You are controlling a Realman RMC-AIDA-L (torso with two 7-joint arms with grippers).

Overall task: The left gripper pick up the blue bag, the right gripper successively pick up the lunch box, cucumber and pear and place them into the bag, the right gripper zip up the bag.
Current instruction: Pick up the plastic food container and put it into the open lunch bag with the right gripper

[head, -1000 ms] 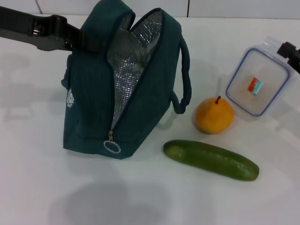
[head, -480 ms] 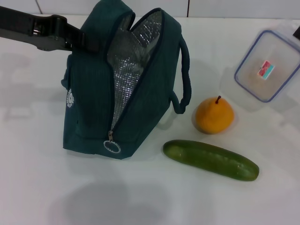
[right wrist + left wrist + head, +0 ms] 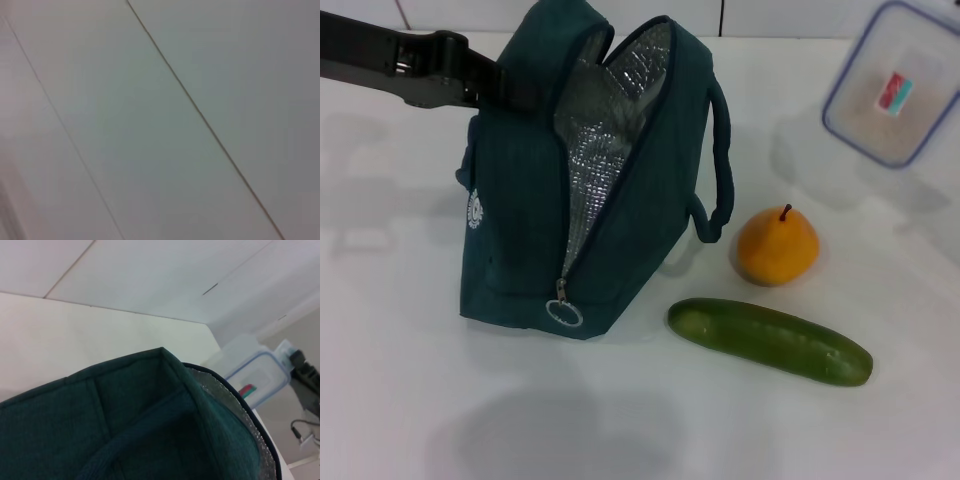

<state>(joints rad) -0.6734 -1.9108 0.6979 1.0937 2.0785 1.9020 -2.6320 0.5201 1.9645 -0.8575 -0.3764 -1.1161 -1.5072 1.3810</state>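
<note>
The blue bag point(image 3: 520, 200) stands upright at the centre-left of the white table, unzipped, with its silver foil lining showing. My left gripper point(image 3: 505, 88) reaches in from the upper left and is shut on the bag's top by the handle; its fingertips are hidden behind the fabric. The lunch box point(image 3: 895, 85) hangs in the air at the far right, tilted. In the left wrist view, past the bag point(image 3: 125, 415), my right gripper point(image 3: 301, 371) clamps the edge of the lunch box point(image 3: 255, 385). The pear point(image 3: 777, 246) and the cucumber point(image 3: 770, 341) lie right of the bag.
A white table point(image 3: 410, 400) carries everything, with a tiled wall behind it. The right wrist view shows only pale panels with thin seams. A zipper ring point(image 3: 563, 314) hangs at the bag's lower front.
The lunch box has risen off the table, up and toward the far right, held by the right gripper. The bag has shifted slightly to the right. Pear and cucumber have not moved.
</note>
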